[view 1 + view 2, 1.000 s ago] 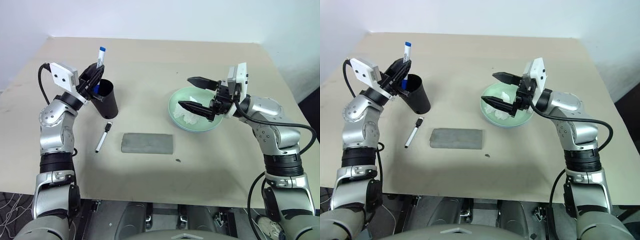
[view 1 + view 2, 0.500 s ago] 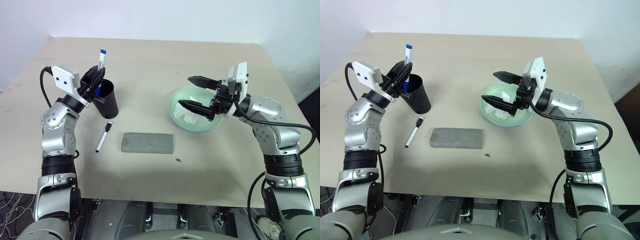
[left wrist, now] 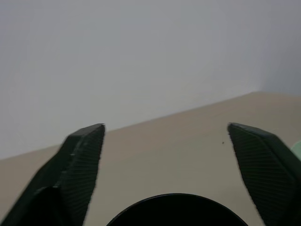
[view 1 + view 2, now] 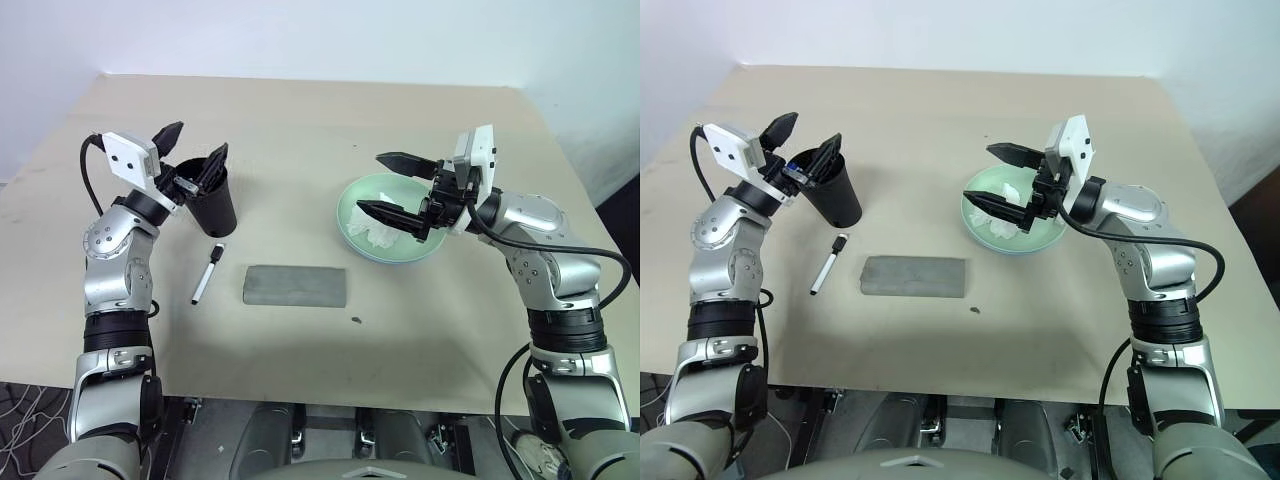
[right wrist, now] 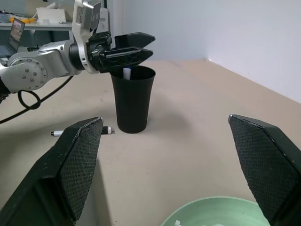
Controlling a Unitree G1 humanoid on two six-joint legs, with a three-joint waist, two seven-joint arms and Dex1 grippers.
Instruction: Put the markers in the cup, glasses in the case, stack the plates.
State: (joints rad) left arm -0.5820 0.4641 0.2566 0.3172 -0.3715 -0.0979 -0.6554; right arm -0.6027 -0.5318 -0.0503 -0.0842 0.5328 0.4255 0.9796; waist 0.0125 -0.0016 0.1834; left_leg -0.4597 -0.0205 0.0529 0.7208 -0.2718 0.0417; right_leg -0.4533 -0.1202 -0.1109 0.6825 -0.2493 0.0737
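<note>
Beige table (image 4: 300,120) with a plain matte top. Black cup (image 4: 212,203) stands upright toward the left side. Just in front of the cup lies a white marker (image 4: 206,275) with a black cap, cap end toward the cup, not touching it. Right of the marker, near the table's middle, lies a closed grey case (image 4: 295,286), long side parallel to the front edge. A mint-green plate (image 4: 352,214) rests toward the right, well apart from the case. A small dark speck (image 4: 356,320) lies just beyond the case's right front corner.
</note>
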